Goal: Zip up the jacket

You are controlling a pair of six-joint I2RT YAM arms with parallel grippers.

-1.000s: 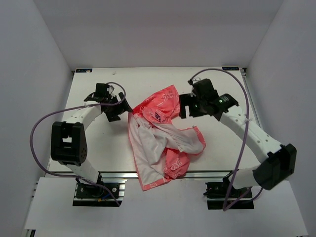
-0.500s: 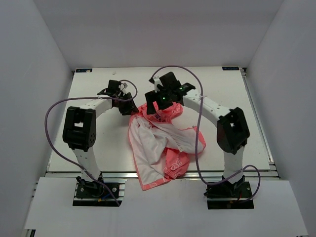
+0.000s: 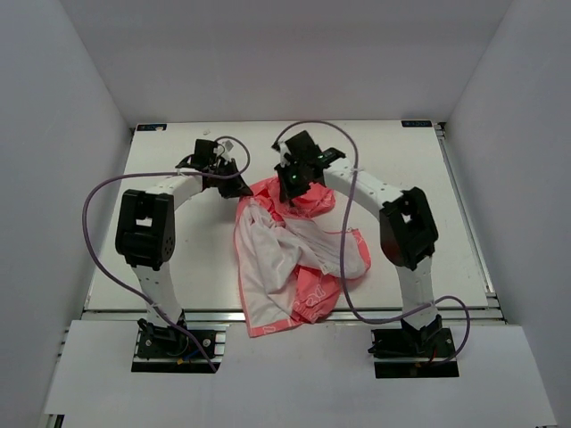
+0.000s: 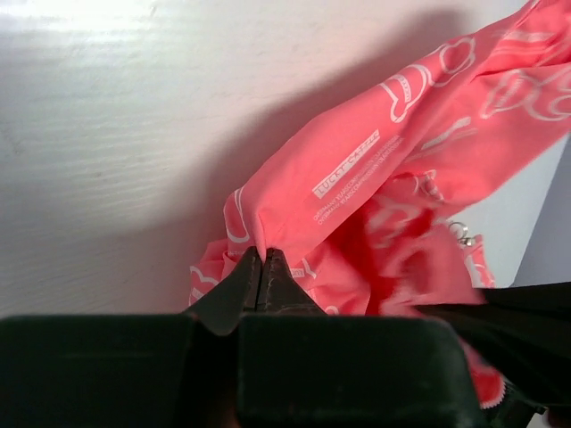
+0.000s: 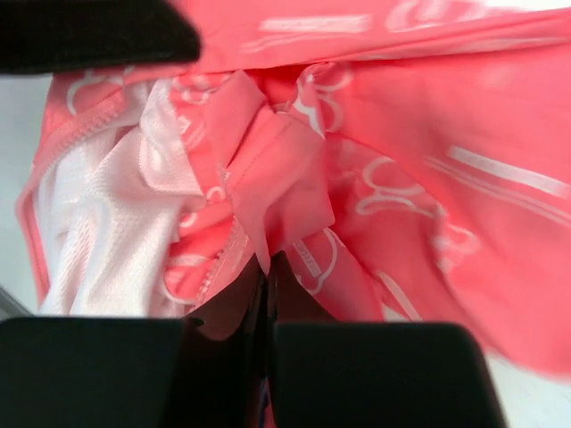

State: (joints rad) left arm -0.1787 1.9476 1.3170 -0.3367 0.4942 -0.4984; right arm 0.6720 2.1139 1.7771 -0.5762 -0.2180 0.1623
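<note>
The jacket (image 3: pixel 294 254) lies crumpled mid-table, coral-pink with white print, its white lining (image 3: pixel 268 267) turned up. My left gripper (image 3: pixel 239 190) is shut on a fold of the jacket (image 4: pixel 357 178) at its upper-left edge; in the left wrist view the pink fabric comes out from between the closed fingertips (image 4: pixel 264 259). Over the jacket's top, my right gripper (image 3: pixel 291 191) is shut on another pink fold (image 5: pixel 268 192), next to a stitched edge (image 5: pixel 223 259) and the lining (image 5: pixel 98 223). A bit of metal, perhaps the zipper, glints (image 4: pixel 462 234).
The white table (image 3: pixel 178 259) ends at a metal rail (image 3: pixel 294 314) at the near edge, over which the jacket's hem hangs. Purple cables (image 3: pixel 94 201) loop off both arms. White walls enclose the table on three sides.
Both grippers came in from either side onto the jacket's top edge and closed on the fabric. The jacket's upper part has bunched up between them.
</note>
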